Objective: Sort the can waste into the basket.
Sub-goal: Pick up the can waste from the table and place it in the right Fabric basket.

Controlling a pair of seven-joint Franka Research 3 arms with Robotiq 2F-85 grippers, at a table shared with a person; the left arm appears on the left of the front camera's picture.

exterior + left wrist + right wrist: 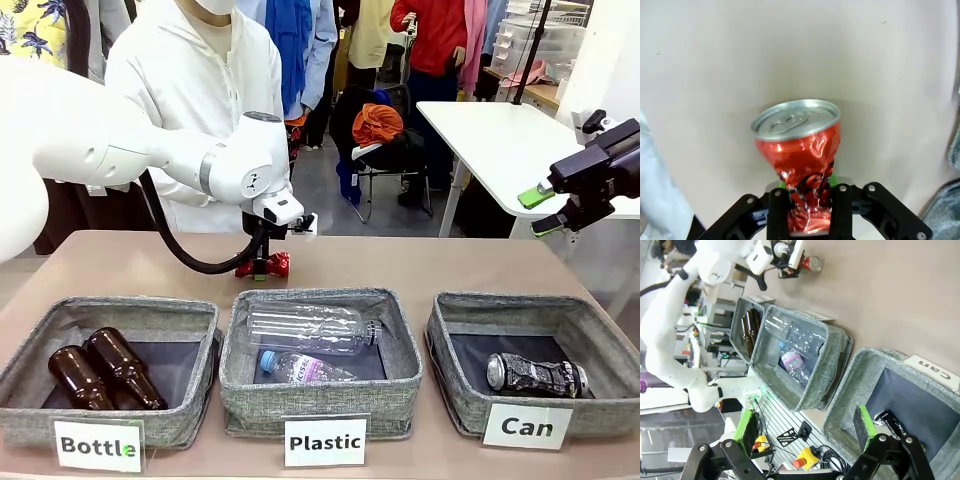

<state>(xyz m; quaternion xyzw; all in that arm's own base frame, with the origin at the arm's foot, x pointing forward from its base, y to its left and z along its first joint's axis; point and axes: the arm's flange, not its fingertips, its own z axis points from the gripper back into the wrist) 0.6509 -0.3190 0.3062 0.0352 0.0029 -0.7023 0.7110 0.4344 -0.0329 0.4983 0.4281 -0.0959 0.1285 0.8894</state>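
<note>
**Red can gripped behind the Plastic bin, Can basket off toward 4 o'clock**

Grip first: the left gripper (810,200) is closed on the red crushed can (801,150). In the left wrist view its 2 fingers (778,210) pinch the narrow, crumpled waist of the can, and the silver lid end points out to the side of the fingers. The long axis of the can therefore runs across the fingers, not along them.

On the front view, the left gripper (262,262) stands low at the brown table (420,262), just behind the far wall of the bin labelled "Plastic" (320,395). I cannot tell whether the can touches the table or is already lifted a little.

From this can, the grey basket labelled "Can" (460,375) lies at about 4 o'clock on the table, past the Plastic bin's far right corner. The dark silver-black can (535,374) lies on its side inside this basket already, so I judge that the red can is the 1 piece that remains.

The right gripper (545,210) hangs high at the right edge with its green pads wide apart and holds nothing. It is nearer to the basket, but the can is in the left arm. I think the coming move needs a lift above the bin walls, then a carry toward 4 o'clock across the Plastic bin's corner.
</note>
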